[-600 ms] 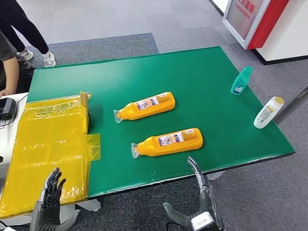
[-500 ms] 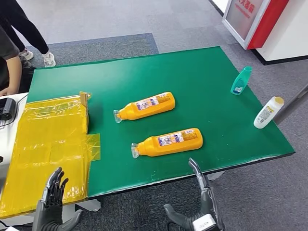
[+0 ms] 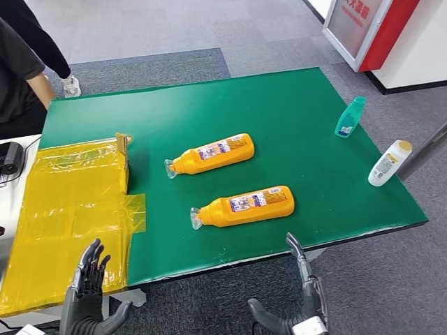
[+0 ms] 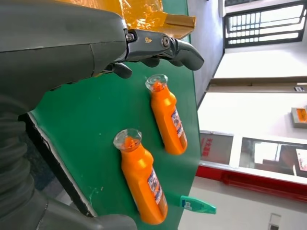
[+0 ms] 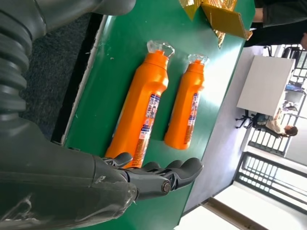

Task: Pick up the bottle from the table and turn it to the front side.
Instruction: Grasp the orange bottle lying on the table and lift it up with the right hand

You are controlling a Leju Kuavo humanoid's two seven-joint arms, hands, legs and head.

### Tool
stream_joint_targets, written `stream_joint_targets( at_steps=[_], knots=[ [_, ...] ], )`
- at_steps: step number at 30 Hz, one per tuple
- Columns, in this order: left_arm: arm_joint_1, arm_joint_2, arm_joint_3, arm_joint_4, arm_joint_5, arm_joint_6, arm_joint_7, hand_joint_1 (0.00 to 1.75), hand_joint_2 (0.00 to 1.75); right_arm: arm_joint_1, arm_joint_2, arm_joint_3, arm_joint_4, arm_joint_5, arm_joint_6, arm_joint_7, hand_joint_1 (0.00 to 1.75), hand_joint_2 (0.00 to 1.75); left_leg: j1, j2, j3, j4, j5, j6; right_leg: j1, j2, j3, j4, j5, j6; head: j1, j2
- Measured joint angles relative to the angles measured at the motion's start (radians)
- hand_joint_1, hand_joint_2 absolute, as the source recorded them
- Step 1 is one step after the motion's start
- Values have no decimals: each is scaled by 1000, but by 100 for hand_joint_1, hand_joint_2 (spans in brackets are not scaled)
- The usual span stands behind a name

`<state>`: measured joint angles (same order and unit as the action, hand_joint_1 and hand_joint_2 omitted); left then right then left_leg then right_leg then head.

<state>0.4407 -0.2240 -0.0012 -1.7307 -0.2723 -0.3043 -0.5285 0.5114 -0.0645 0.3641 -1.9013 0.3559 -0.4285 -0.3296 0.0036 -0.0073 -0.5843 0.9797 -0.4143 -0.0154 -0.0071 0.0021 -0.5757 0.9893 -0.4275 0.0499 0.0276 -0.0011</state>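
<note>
Both hands hung below the table's near edge, fingers spread and holding nothing: the left hand [image 3: 86, 293] at seven o'clock, the right hand [image 3: 300, 296] at five o'clock. The near orange bottle [image 3: 244, 206] lay on its side on the green table [image 3: 295, 112], just beyond the right hand's fingertips [image 3: 291, 242], untouched; a second orange bottle [image 3: 211, 154] lay beyond at twelve o'clock.
</note>
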Motion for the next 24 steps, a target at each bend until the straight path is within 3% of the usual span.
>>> stream_joint_targets(
  at_steps=[5, 11, 17, 24],
  knots=[
    [0, 5, -13, 0, 16, 27, 8, 0, 175, 7, 0, -10, -2, 10, 6, -8, 0, 175, 0, 0, 0, 0, 0, 0, 0, 0, 0, 0, 0, 0, 0, 0],
    [-2, 51, -53, 0, 68, 73, 40, 0, 175, -3, 0, -32, -24, 117, 2, 36, 0, 175, 0, 0, 0, 0, 0, 0, 0, 0, 0, 0, 0, 0, 0, 0],
    [-30, 115, -58, 14, 104, 35, 28, 0, 175, -130, 0, -47, -28, 220, 95, 161, 0, 175, 0, 0, 0, 0, 2, 0, 0, 0, 0, 0, 1, 0, 0, 0],
    [-68, 138, -44, 51, 97, -11, 12, 0, 175, -263, 0, -92, -8, 212, 208, 241, 0, 175, 0, 0, 0, 0, 3, 1, 0, 0, 1, 0, 3, 1, 0, 0]
  ],
)
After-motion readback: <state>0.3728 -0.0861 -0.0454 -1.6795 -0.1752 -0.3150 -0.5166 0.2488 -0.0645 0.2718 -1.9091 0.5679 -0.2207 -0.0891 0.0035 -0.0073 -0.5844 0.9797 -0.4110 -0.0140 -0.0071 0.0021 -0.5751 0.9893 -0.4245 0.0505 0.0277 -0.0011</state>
